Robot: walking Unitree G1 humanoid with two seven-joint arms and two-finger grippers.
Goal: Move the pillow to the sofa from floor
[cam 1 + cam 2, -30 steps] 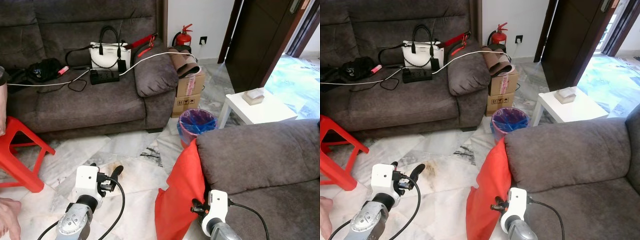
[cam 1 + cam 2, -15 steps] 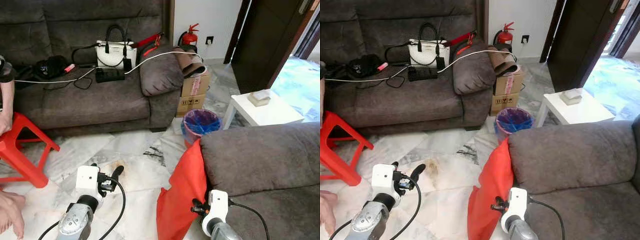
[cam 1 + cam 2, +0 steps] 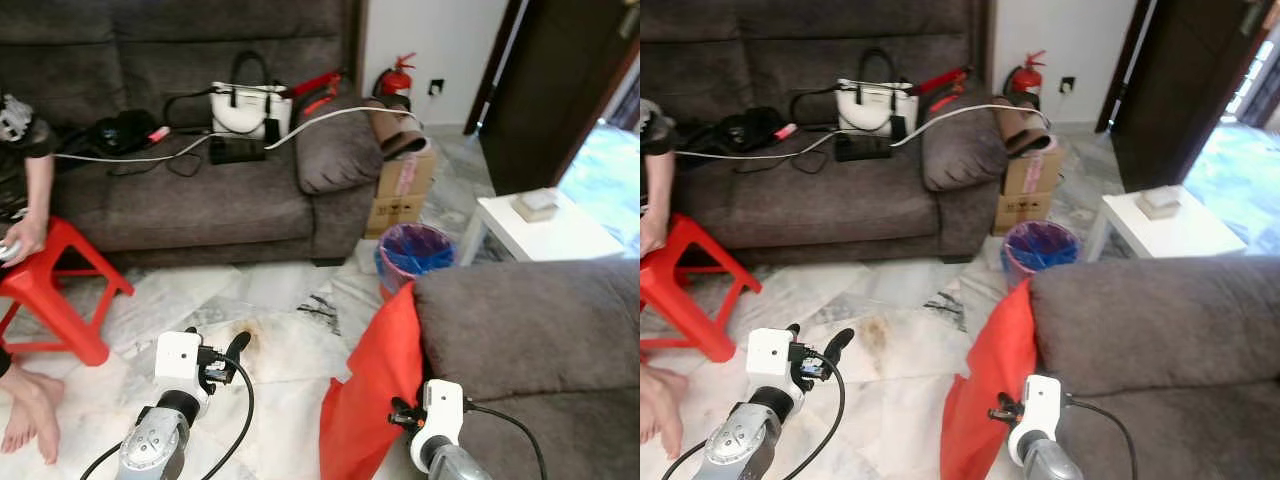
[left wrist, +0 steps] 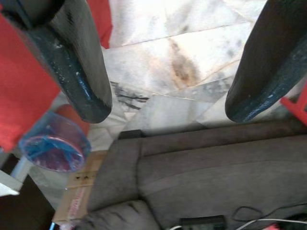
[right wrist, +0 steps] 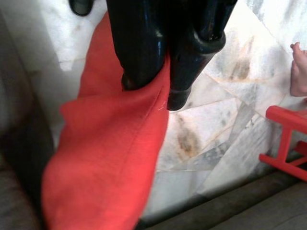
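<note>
marble floor (image 3: 290,360), right pincer (image 5: 158,88) clamping red pillow (image 3: 372,400), left pincer (image 4: 168,105) spread

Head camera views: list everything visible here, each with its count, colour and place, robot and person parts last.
Red fabric pillow: one, red, upright against the near sofa arm, base at the floor.
Grey fabric sofas: two, far wall and near right.
White handbag: one, far sofa seat.
Black power strip: one, by the handbag.
Cardboard boxes: two, brown, beside the far sofa.
Bin with blue liner: one, floor.
Red fire extinguisher: one, by the wall.
White side table: one, right.
Red plastic stool: one, left.
Person's foot: bare, floor.
Left hand: open, over tiles.
Right hand: shut on the pillow.
</note>
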